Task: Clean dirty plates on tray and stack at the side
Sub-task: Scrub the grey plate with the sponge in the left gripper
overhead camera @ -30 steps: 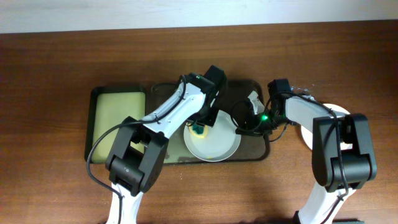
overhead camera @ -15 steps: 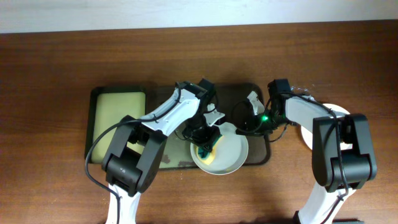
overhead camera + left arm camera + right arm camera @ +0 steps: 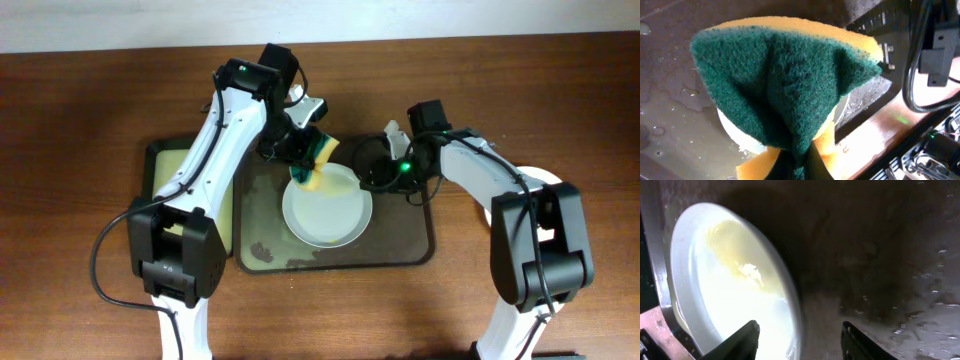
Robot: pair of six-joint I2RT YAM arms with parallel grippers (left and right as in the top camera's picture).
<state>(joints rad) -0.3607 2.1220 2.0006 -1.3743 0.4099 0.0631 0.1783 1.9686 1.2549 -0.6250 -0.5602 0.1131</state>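
Note:
A white plate [image 3: 327, 207] with a yellow smear lies in the middle of the dark wet tray [image 3: 400, 240]. My left gripper [image 3: 303, 152] hangs over the plate's far rim, shut on a yellow and green sponge [image 3: 319, 166]. The left wrist view shows the sponge [image 3: 785, 75] folded and pinched in the gripper [image 3: 797, 170], the plate [image 3: 737, 136] just below it. My right gripper [image 3: 373, 177] is at the plate's right rim. Seen from the right wrist, that gripper [image 3: 800, 340] stands open astride the rim of the plate [image 3: 725, 295], gripping nothing.
A smaller black-rimmed tray [image 3: 190, 180] with a yellow-green inside lies left of the dark tray. Another white plate [image 3: 541, 180] sits on the wooden table to the right, partly hidden under my right arm. Smears and water drops cover the tray's floor [image 3: 880, 255].
My left arm lifted the sponge off the plate and swung it toward the far side. The plate slid back from the tray's front edge to its middle. My right gripper opened.

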